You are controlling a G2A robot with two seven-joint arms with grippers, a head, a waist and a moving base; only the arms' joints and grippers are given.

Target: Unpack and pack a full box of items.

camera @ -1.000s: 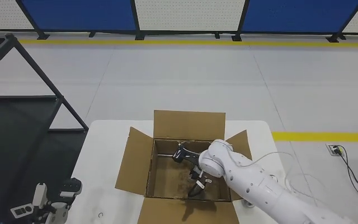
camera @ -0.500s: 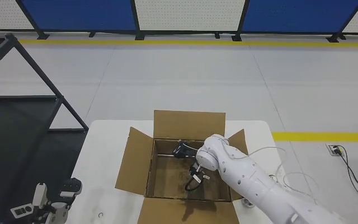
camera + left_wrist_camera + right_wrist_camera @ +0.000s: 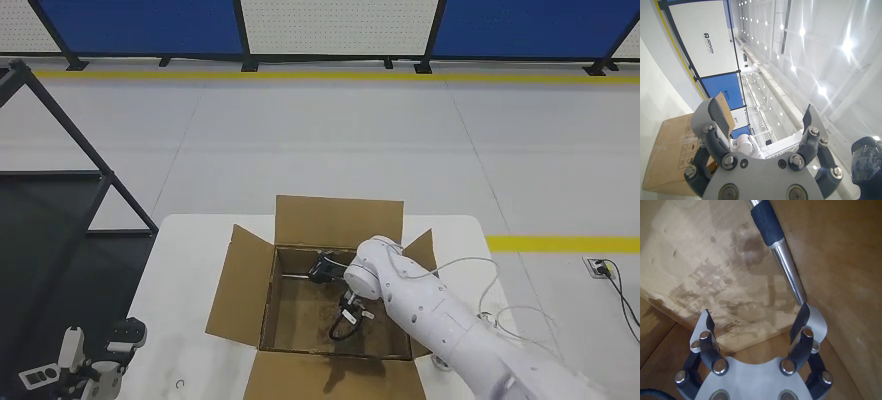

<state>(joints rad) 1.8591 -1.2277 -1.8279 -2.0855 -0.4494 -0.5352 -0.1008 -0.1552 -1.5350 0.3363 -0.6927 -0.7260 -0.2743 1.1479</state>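
An open cardboard box stands in the middle of the white table. My right arm reaches down into it, and the right gripper hangs open just over the stained box floor with nothing between its fingers. A chrome rod with a black grip sleeve lies along the box wall. Its end almost touches one fingertip of the right gripper. In the top view the rod runs along the far wall. My left gripper is open and empty, pointing up beside the box.
The box's flaps fold outward on all sides. A black wrapped object sits close to the left gripper. A dark metal frame stands left of the table. A small grey and black device is at the near left.
My right arm has shifted a little, but the open gripper has barely moved inside the box. The rod has not moved.
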